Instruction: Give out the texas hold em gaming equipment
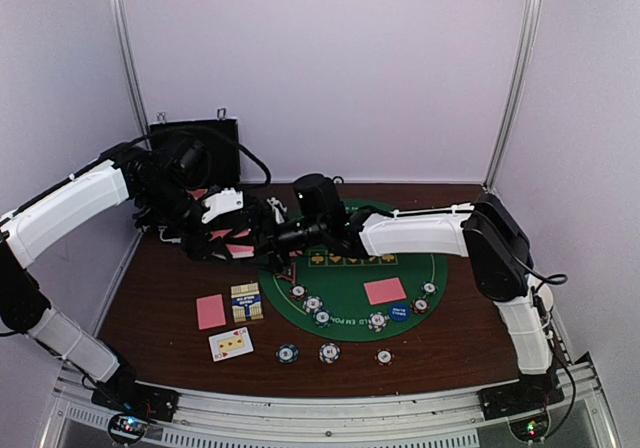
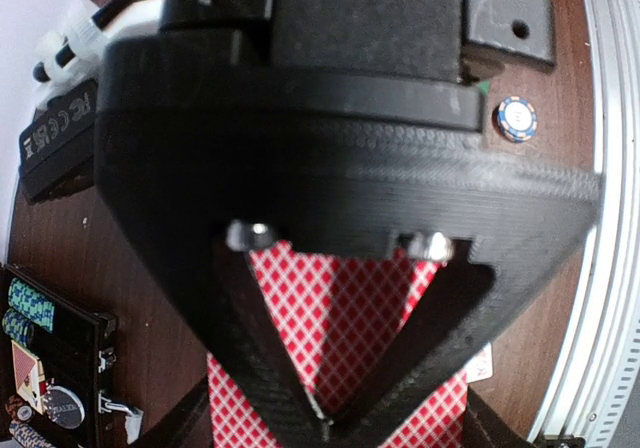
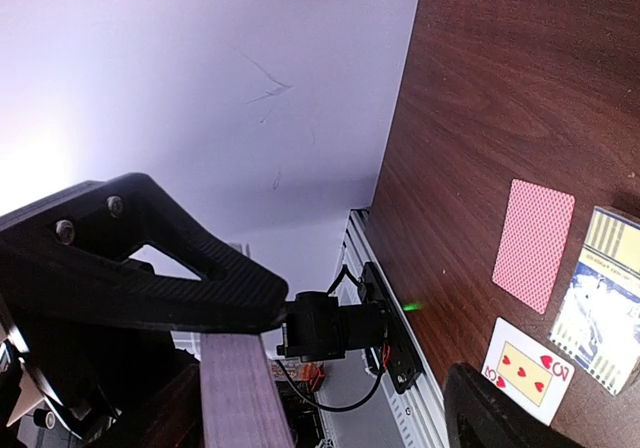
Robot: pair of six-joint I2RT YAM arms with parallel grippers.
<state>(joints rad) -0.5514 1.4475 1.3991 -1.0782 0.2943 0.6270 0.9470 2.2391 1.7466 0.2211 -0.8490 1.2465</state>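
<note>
My left gripper (image 1: 238,236) (image 2: 325,423) is shut on pink-backed playing cards (image 2: 330,308) and holds them above the table's left back part. My right gripper (image 1: 268,240) (image 3: 365,343) is open right beside them; a pale card strip (image 3: 240,388) lies against its upper finger (image 3: 150,268). One pink card (image 1: 385,290) lies on the green felt mat (image 1: 340,268). Another pink card (image 1: 211,311) (image 3: 534,244) and a face-up card (image 1: 231,343) (image 3: 525,373) lie on the wood. Striped chips (image 1: 313,304) and a blue button (image 1: 399,312) sit on the mat's front edge.
A blue-yellow card box (image 1: 246,302) (image 3: 607,313) lies between the pink card and the mat. Three chips (image 1: 329,352) sit in front of the mat. The black hinged case (image 1: 195,148) stands open at the back left, chips inside (image 2: 30,308). A metal rail (image 1: 330,413) borders the front.
</note>
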